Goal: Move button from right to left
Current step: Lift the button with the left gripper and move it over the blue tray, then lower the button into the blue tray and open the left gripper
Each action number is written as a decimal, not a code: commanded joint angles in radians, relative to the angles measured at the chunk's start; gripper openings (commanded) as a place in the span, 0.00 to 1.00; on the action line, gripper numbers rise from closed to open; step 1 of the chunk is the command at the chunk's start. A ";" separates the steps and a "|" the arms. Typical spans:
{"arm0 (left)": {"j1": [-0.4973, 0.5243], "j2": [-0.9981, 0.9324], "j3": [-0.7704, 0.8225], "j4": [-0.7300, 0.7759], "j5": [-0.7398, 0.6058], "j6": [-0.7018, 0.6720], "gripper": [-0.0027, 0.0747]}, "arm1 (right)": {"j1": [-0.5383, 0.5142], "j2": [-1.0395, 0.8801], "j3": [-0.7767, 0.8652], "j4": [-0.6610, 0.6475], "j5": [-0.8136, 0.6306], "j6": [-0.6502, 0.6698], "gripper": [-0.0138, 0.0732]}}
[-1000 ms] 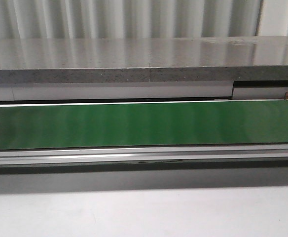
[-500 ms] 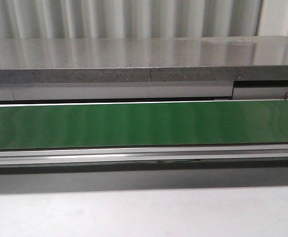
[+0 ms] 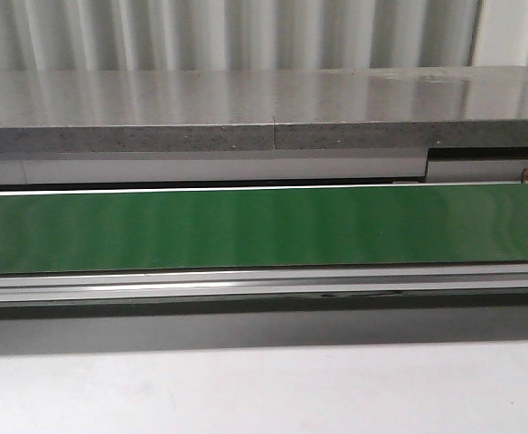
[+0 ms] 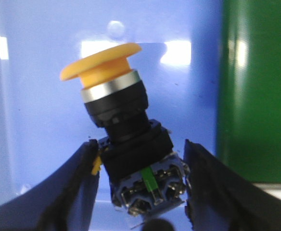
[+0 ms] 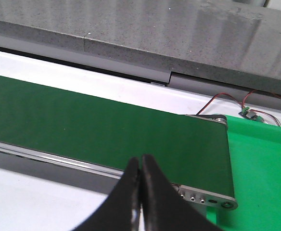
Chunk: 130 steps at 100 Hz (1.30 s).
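My left gripper [image 4: 139,185] has the small push-button with its round orange-yellow mushroom cap, silver ring and black collar [image 4: 119,125] pinched between its two dark fingers [image 4: 70,192], over a blue plastic surface [image 4: 34,96] beside the green conveyor belt [image 4: 256,86]; the grip sits low, on the boxy black base just above the metal terminal block, and the cap tilts away from me; I judge it light and rigid, hard plastic and metal, so nothing crushes, but the smooth flat sides may slip or twist; the squared base is the right hold, never the rounded cap; my right gripper [image 5: 140,192] has its fingers pressed together, empty, in front of the belt.
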 commanded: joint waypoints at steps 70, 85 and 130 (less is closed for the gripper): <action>0.013 0.177 -0.021 0.053 -0.191 0.004 0.23 | 0.001 0.012 -0.022 0.002 -0.076 -0.007 0.08; 0.013 0.177 -0.021 0.057 -0.191 0.004 0.54 | 0.001 0.012 -0.022 0.002 -0.076 -0.007 0.08; 0.013 0.062 -0.021 0.065 -0.209 -0.006 0.61 | 0.001 0.012 -0.022 0.002 -0.076 -0.007 0.08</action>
